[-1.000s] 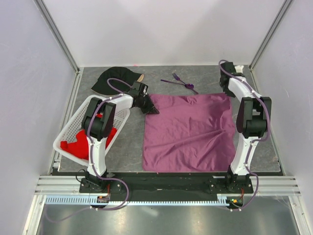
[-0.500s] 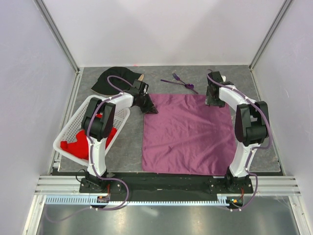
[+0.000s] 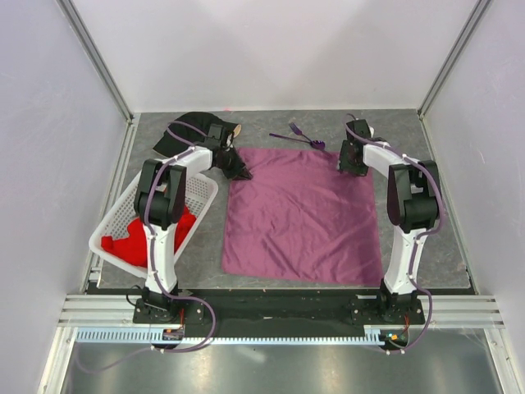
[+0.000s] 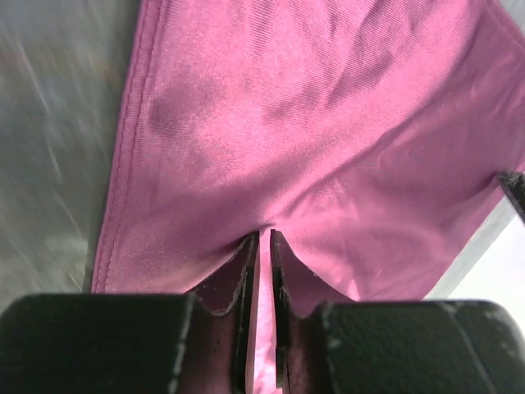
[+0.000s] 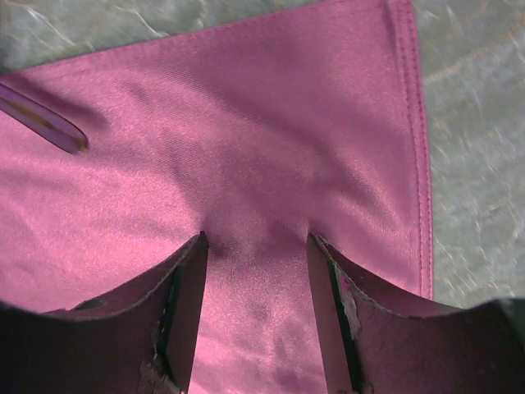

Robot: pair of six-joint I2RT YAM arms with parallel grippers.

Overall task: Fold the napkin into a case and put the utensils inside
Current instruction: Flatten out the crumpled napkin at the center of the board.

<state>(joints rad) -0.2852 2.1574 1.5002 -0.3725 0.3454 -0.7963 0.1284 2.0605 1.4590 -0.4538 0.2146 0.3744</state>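
Far left on your table: white lattice basket [image 3: 197,193], tilted, one corner hanging out past the mat edge. Contents: a bunched red cloth [image 3: 135,242] filling the near end; the far end shows only bare lattice. Behind the basket a black cap [image 3: 190,131] lies on the grey mat [image 3: 426,205], not touching it. Your left gripper [image 3: 238,171] sits at the far left corner of the napkin [image 3: 303,217]. In the left wrist view the left gripper [image 4: 262,238] has its fingers [image 4: 244,283] drawn nearly together with a ridge of the plum cloth [image 4: 312,123] pinched between them, creases fanning out from the pinch: clamped on the napkin. The napkin itself lies spread in one flat layer at the middle of the mat, between your two arms, edges unfolded. The utensils [image 3: 303,137], thin purple pieces with a fork among them, rest on the mat just beyond the napkin's far edge, one handle end overlapping it. Your right gripper [image 3: 353,160] is at the far right corner. In the right wrist view the right gripper [image 5: 256,238] has its jaws well apart, tips down on the cloth [image 5: 246,148], gripping nothing; one purple utensil handle [image 5: 45,123] overlaps the cloth's far edge at the left of that view.
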